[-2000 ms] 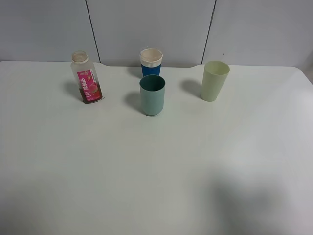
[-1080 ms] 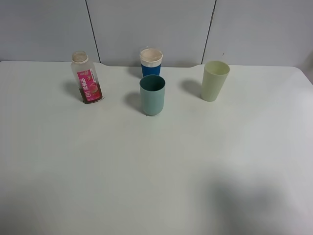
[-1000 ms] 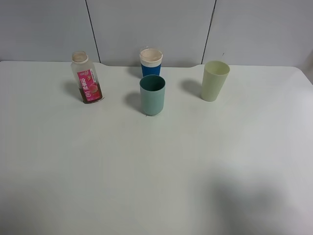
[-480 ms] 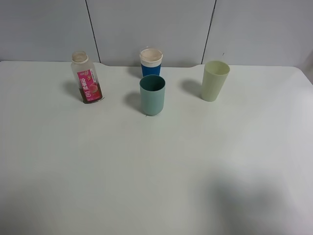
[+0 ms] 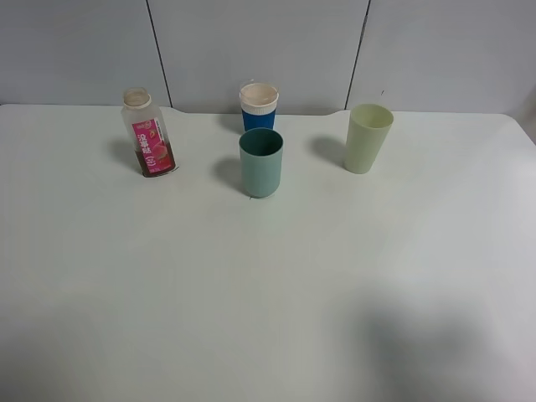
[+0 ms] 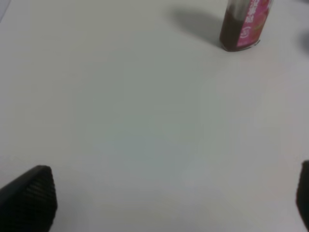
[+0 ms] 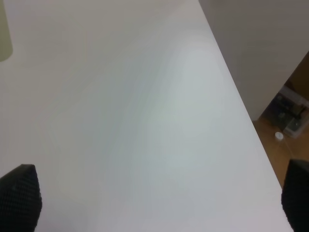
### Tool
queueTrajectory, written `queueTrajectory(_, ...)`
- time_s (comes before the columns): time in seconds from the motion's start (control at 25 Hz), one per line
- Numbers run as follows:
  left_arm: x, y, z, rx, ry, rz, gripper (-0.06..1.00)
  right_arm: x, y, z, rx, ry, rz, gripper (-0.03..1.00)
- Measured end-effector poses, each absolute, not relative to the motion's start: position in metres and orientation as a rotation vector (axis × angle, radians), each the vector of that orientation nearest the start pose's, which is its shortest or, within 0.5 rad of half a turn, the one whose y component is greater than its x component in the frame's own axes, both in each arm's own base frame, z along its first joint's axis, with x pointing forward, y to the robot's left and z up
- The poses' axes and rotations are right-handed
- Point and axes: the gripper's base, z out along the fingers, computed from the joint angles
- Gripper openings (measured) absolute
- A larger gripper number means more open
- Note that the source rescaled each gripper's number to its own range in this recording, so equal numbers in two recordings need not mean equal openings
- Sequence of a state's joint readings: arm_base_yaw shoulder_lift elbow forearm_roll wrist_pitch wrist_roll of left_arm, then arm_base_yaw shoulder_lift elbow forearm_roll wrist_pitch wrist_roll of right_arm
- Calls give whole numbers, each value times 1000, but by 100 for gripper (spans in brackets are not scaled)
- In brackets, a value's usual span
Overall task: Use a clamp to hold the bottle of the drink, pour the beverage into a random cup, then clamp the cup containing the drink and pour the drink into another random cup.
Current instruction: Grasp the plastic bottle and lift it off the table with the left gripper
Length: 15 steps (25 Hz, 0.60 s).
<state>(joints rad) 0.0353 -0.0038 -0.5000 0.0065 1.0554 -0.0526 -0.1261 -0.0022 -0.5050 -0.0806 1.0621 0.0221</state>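
Note:
The bottle (image 5: 148, 134) stands upright at the back left of the white table, with the brownish beverage (image 5: 158, 160) low inside it. The plain teal cup (image 5: 261, 162) stands near the middle. The tall pale green cup (image 5: 368, 137) is to its right. Neither arm shows in the high view. In the left wrist view my left gripper (image 6: 166, 198) is open over bare table, and the bottle's base (image 6: 243, 26) stands well ahead of it. My right gripper (image 7: 157, 198) is open too, with nothing between its fingertips (image 7: 19, 198). A sliver of the pale green cup (image 7: 4, 34) shows at that picture's edge.
A blue cup with a white rim (image 5: 259, 105) stands just behind the teal cup. A grey panelled wall (image 5: 268, 50) runs behind the table. The table's right edge (image 7: 241, 111) lies close to my right gripper, with floor and clutter (image 7: 287, 121) beyond it.

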Motion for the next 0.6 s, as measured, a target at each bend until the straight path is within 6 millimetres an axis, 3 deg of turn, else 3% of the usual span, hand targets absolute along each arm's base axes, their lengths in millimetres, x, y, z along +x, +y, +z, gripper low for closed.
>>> queueTrajectory(0.6, -5, 1, 278, -98, 2033, 4, 100, -7, -6, 279, 155, 2034, -162, 100)
